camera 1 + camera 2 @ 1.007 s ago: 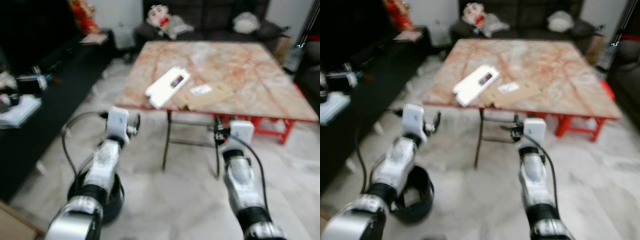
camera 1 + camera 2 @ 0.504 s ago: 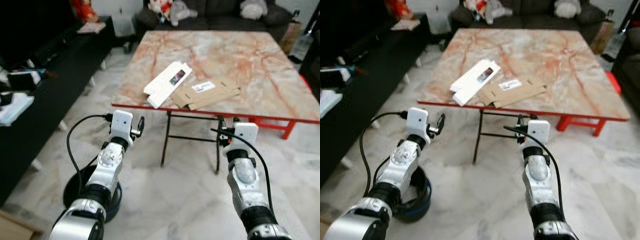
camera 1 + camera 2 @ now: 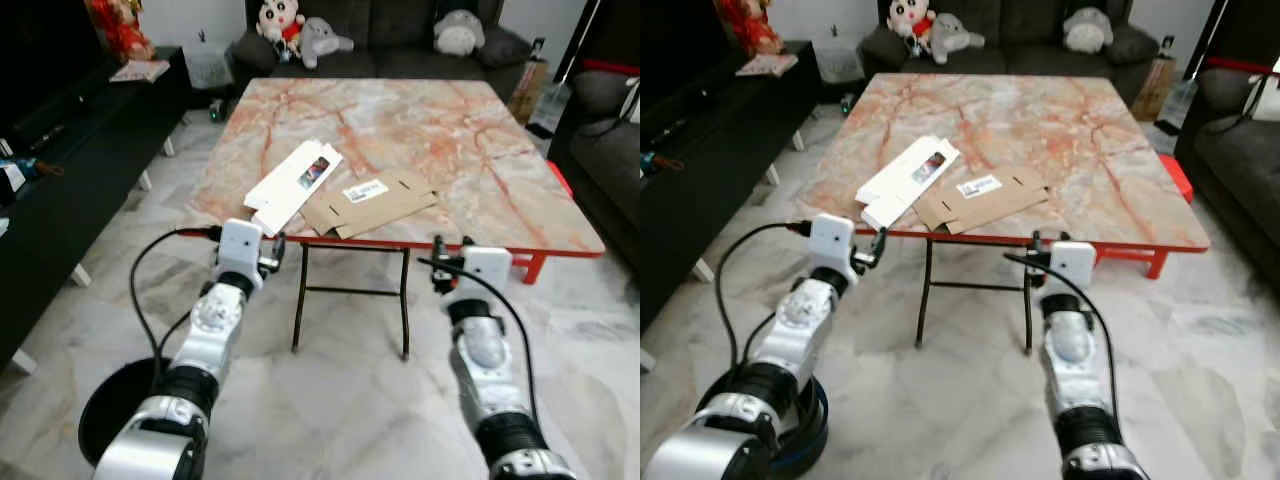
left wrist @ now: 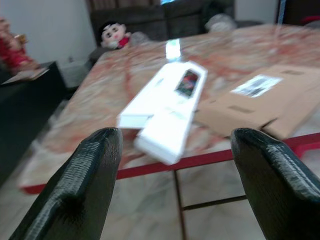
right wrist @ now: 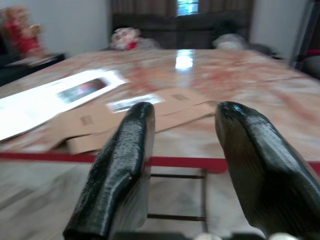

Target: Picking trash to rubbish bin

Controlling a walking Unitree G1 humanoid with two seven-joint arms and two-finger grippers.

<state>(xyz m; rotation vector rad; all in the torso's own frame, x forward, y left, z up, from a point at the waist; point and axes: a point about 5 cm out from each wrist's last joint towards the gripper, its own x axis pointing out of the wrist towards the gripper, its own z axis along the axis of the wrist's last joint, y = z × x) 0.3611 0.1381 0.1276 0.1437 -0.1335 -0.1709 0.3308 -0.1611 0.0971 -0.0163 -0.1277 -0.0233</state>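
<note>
Left wrist view: the left gripper [image 4: 170,165] gapes wide and empty, short of the red table [image 4: 150,170] edge, the white box [image 4: 167,107] lying on top just ahead. Right wrist view, same story: right gripper [image 5: 182,165] spread apart, holding nothing, facing the flat brown cardboard [image 5: 145,117], blurred. The head views add what the wrists miss: a dark round bin [image 3: 115,415] on the floor by the left arm, partly cut off. Beyond, the box overlaps the cardboard near the table's front edge; plush toys [image 3: 300,25] sit on the far sofa [image 3: 400,40].
</note>
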